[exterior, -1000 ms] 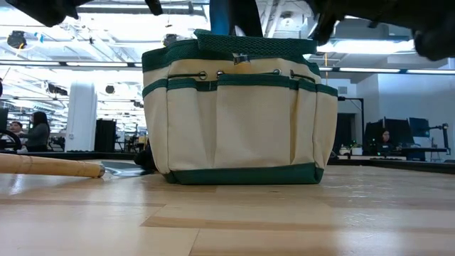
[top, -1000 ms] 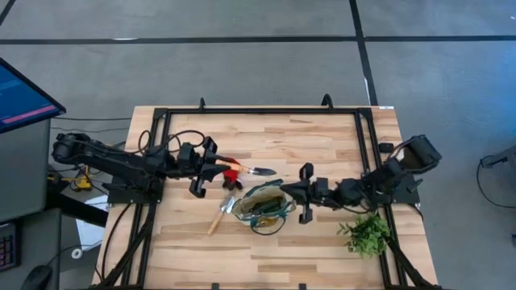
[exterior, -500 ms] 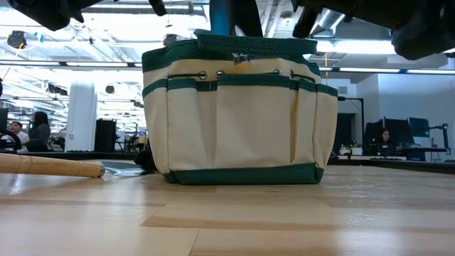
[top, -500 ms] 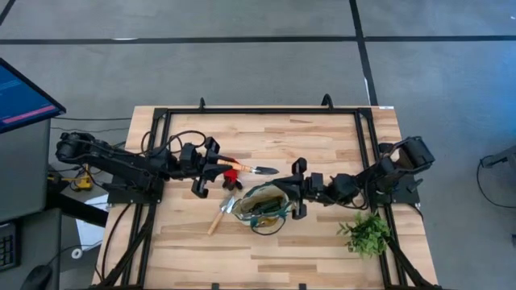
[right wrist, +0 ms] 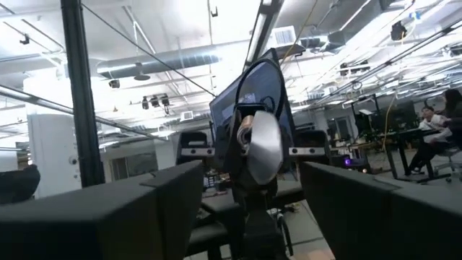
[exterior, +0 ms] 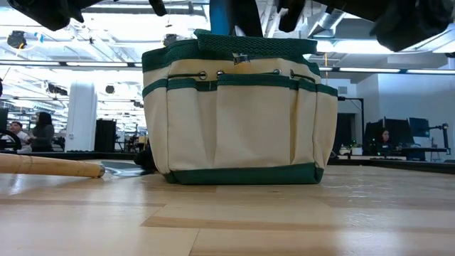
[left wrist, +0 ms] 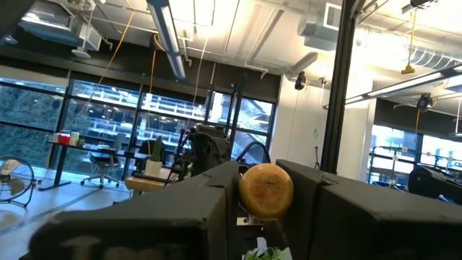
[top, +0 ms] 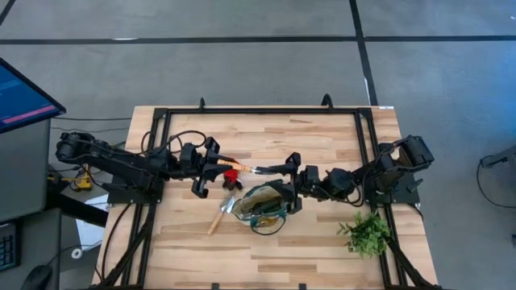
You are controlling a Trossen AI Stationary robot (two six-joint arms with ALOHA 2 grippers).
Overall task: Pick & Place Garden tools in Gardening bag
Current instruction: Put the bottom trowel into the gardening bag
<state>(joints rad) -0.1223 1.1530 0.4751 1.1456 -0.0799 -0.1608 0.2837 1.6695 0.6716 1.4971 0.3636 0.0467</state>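
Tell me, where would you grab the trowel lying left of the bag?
By its wooden handle, from straight above, fingers across it. The trowel lies flat, its handle out in the open, while its blade sits close by the bag. The left gripper holds the other trowel, with the right gripper open at its blade.

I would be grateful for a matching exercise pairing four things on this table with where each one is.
Things:
1. trowel pointing right
2. slanted trowel
3. gardening bag
4. plant sprig

Places:
A. near the table's right edge
B. on the table, just left of the bag
C. handle in the left gripper
D. mid-table, tools inside

Pairs: 1-C, 2-B, 3-D, 4-A
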